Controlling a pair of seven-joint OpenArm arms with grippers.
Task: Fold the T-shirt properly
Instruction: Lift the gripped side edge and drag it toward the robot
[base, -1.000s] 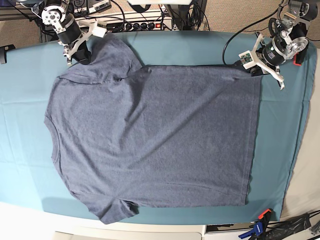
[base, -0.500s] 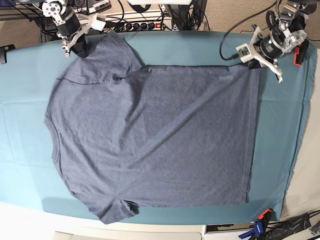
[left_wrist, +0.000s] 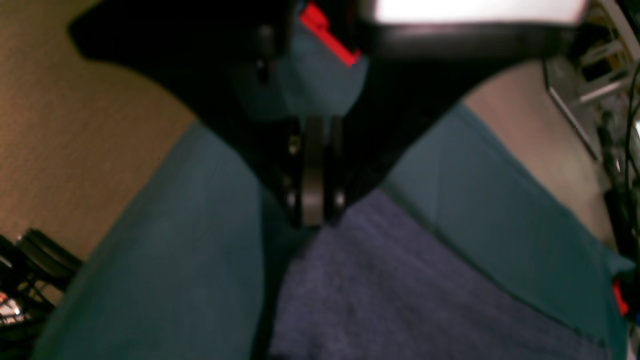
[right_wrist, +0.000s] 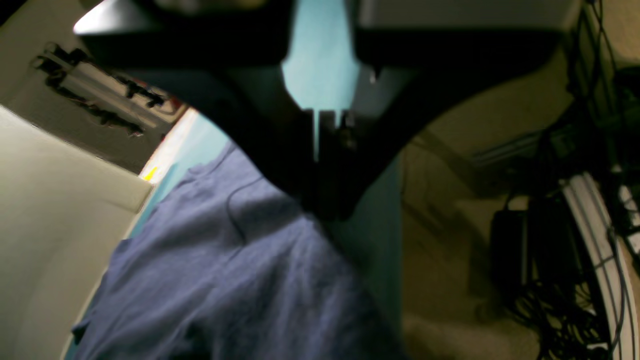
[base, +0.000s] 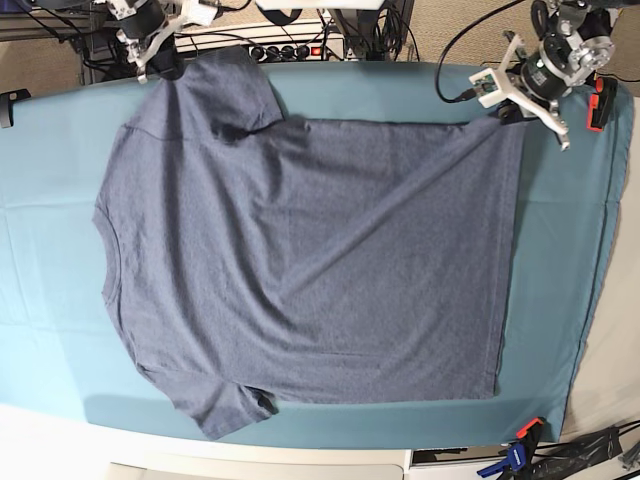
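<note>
The slate-blue T-shirt (base: 310, 250) lies spread flat on the teal tablecloth (base: 50, 260), plain side up, neck to the left and hem to the right. My left gripper (base: 510, 110) is at the far right, shut on the T-shirt's far hem corner; the left wrist view shows its fingertips (left_wrist: 312, 210) pressed together at the edge of the T-shirt (left_wrist: 400, 290). At the far left, my right gripper (base: 166, 68) is shut on the far sleeve. In the right wrist view that gripper (right_wrist: 325, 210) pinches the T-shirt (right_wrist: 240, 260), which slopes away taut.
A power strip (base: 290, 47) and cables lie behind the table's far edge. A red part (base: 598, 103) sits beside the left arm. A blue and orange clamp (base: 520, 452) grips the near right corner. The near table edge (base: 300, 462) is white.
Both grippers have moved toward the table's far edge, dragging the T-shirt's far side with them. The whole T-shirt has slid that way and pulled flatter.
</note>
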